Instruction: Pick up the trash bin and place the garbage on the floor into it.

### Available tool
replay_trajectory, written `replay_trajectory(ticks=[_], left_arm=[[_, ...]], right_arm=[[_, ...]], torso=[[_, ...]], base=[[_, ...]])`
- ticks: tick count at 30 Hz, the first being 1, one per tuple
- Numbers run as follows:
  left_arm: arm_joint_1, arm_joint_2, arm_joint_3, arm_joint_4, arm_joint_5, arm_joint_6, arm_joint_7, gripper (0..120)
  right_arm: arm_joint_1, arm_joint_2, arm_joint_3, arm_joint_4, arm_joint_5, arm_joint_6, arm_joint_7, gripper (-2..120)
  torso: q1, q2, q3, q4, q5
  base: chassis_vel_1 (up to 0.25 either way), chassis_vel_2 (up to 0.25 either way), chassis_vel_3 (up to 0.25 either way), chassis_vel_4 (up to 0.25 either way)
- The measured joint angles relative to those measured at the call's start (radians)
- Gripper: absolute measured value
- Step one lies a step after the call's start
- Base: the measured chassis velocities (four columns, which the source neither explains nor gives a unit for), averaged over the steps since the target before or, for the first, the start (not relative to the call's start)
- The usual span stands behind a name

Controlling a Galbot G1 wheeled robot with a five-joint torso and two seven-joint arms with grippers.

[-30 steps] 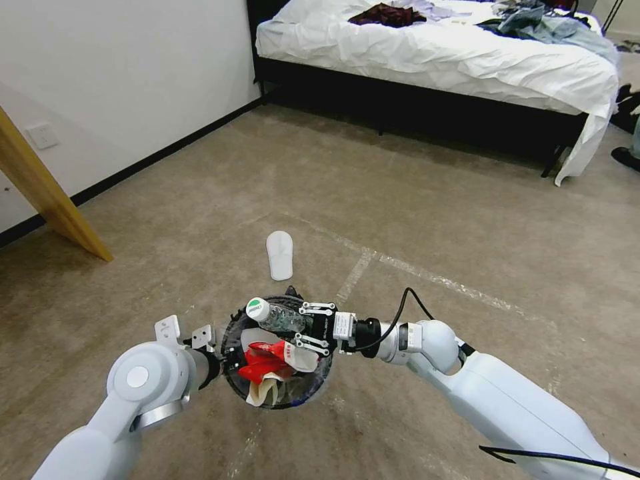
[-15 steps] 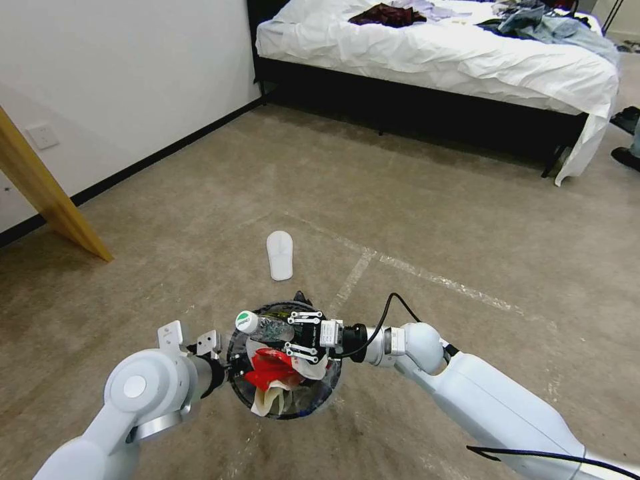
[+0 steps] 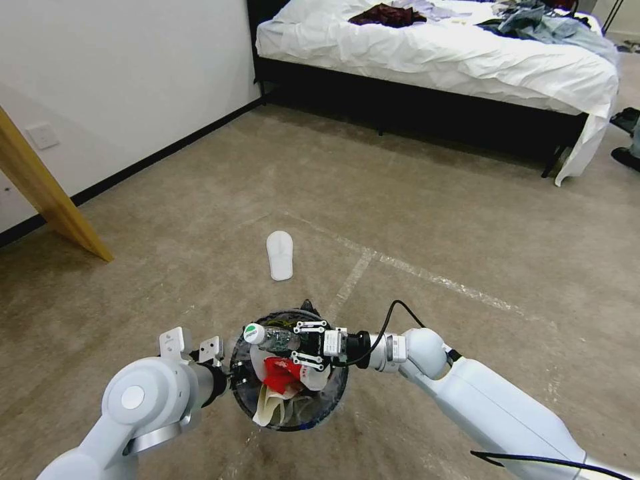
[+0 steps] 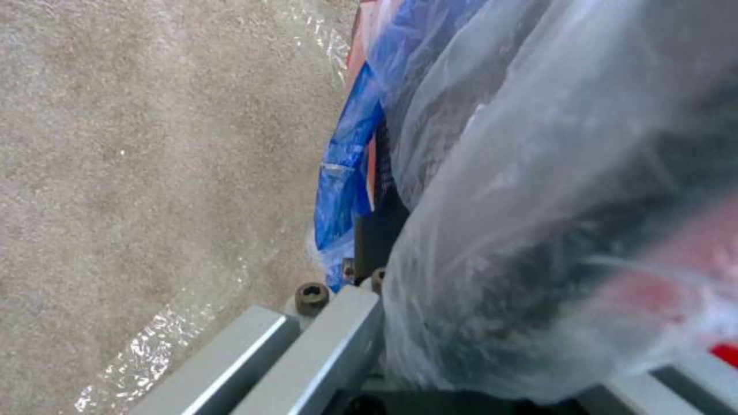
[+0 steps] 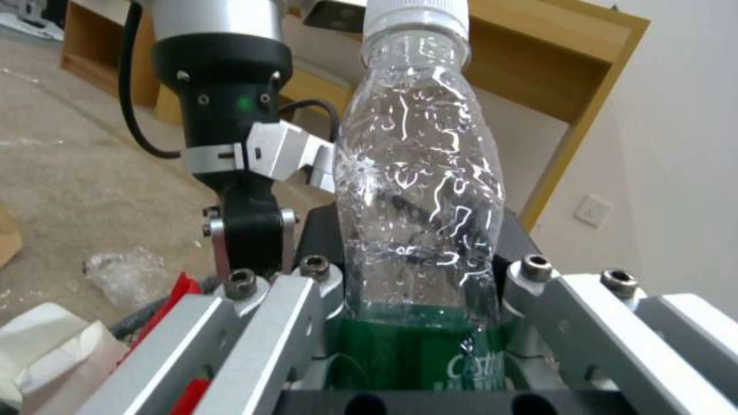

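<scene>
Beige-brown carpet floor (image 3: 200, 220) crossed by whitish tape lines stretches to a white wall and a bed (image 3: 433, 53) with a rumpled white sheet and clothes on it. One white slipper (image 3: 279, 254) lies flat on the carpet just beyond the arms.

Low in the head view, the trash bin (image 3: 330, 407) hangs above the carpet, held at its rim by the left gripper (image 3: 230, 380), whose forearm comes in from the lower left with the elbow bent. In the left wrist view the jaws are closed on the bin's edge, pinching the clear bag and its blue border (image 4: 350, 173) against the dark wall. Red wrappers (image 3: 281, 373) and crumpled white paper (image 3: 267, 407) sit inside.

From the right, the right arm reaches across level, wrist over the bin's mouth. The right gripper (image 3: 293, 345) has its jaws closed around a clear plastic bottle (image 5: 419, 190), which is held above the bin's mouth with its white cap (image 3: 253, 333) pointing to the robot's left. The bottle carries a green label (image 5: 419, 351) with pale lettering cut off by the jaws, so it cannot be read. On the cap is a green mark, too small to read.
</scene>
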Motion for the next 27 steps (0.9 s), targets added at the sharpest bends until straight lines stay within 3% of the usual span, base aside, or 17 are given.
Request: replay_trajectory(ticks=[3,6,7,12,13,15,17,23,27], left_arm=[[-0.002,-0.002,0.000,0.000,0.002,0.000,0.000,0],[-0.003,-0.003,0.000,0.002,0.009,0.000,0.000,0],[-0.003,-0.003,-0.002,0.004,0.014,0.000,0.000,0],[-0.003,-0.007,-0.004,0.006,0.020,0.000,-0.001,0],[-0.002,-0.010,-0.004,0.006,0.021,0.000,-0.003,0],[-0.001,-0.012,-0.004,0.006,0.022,0.000,-0.003,0],[0.001,-0.017,-0.003,0.007,0.026,0.000,-0.004,0],[-0.002,-0.028,0.001,0.014,0.036,0.000,-0.004,0],[-0.005,-0.035,0.004,0.018,0.041,0.000,-0.004,0]], right_arm=[[0.000,-0.002,0.000,-0.001,-0.003,0.000,0.000,24],[0.000,-0.006,0.004,0.000,-0.013,0.000,0.001,34],[0.000,-0.007,0.005,0.004,-0.015,-0.002,0.002,42],[0.000,-0.008,0.006,0.008,-0.019,-0.003,0.004,56],[0.000,-0.008,0.006,0.009,-0.019,-0.003,0.006,64],[0.000,-0.007,0.006,0.010,-0.019,-0.004,0.006,65],[0.001,-0.007,0.006,0.011,-0.019,-0.004,0.007,77],[0.002,-0.010,0.008,0.015,-0.018,-0.004,0.006,98],[0.002,-0.012,0.008,0.018,-0.019,-0.003,0.005,99]], torso=[[0.000,0.000,0.000,-0.0001,0.0000],[0.000,0.000,0.000,-0.0001,0.0000],[0.000,0.000,0.000,-0.0001,0.0000],[0.000,0.000,0.000,-0.0001,0.0000],[0.000,0.000,0.000,-0.0001,0.0000],[0.000,0.000,0.000,-0.0001,0.0000],[0.000,0.000,0.000,0.0000,0.0000],[0.000,0.000,0.000,-0.0001,0.0000],[0.000,0.000,0.000,-0.0001,0.0000]], base=[[0.000,0.000,0.000,0.000],[0.000,0.000,0.000,0.000],[0.000,0.000,0.000,0.000],[0.000,0.000,0.000,0.000],[0.000,0.000,0.000,0.000],[0.000,0.000,0.000,0.000],[0.000,0.000,0.000,0.000],[0.000,0.000,0.000,0.000],[0.000,0.000,0.000,0.000]])
